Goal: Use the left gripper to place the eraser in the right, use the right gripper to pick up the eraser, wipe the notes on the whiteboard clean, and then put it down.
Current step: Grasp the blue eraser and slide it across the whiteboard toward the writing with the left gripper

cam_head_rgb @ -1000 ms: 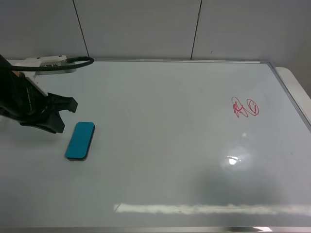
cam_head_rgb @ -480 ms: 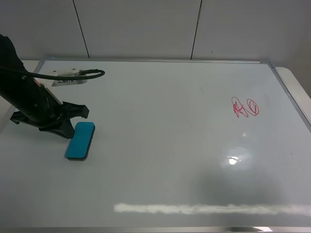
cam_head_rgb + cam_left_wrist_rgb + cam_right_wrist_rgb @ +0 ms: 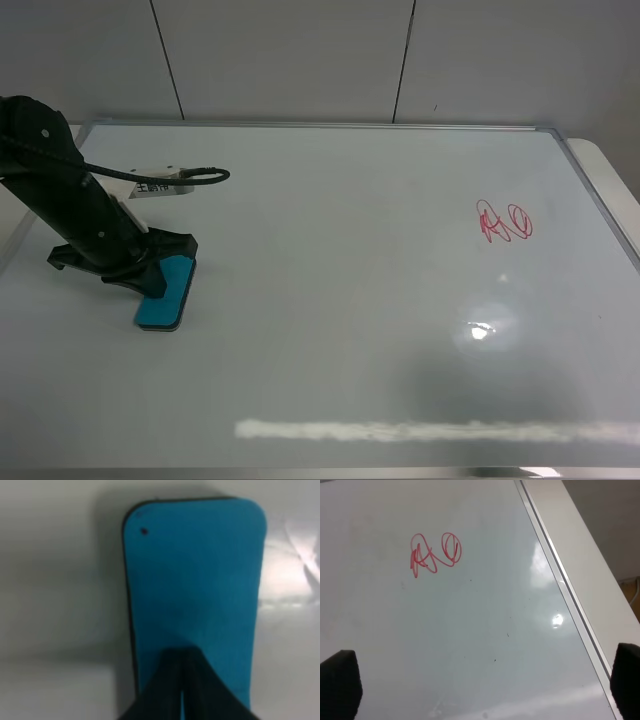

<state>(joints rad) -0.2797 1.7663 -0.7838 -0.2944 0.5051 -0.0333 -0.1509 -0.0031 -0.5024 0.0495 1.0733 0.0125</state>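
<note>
The left pincer (image 3: 150, 268) sits directly over the far end of the eraser (image 3: 165, 292), which lies flat on the whiteboard (image 3: 330, 250). In the wrist view its tips look nearly together, though blur makes this uncertain. They should stay shut and press on the eraser's top, then slide it toward the notes (image 3: 504, 221), well off to the right. The right pincer (image 3: 480, 680) stands spread wide, holding nothing.

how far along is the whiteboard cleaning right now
Nothing is finished. The left claw is down over the eraser, which lies flat on the whiteboard. Still left: moving it to the right, pickup by the right claw, and wiping the untouched red notes.
</note>
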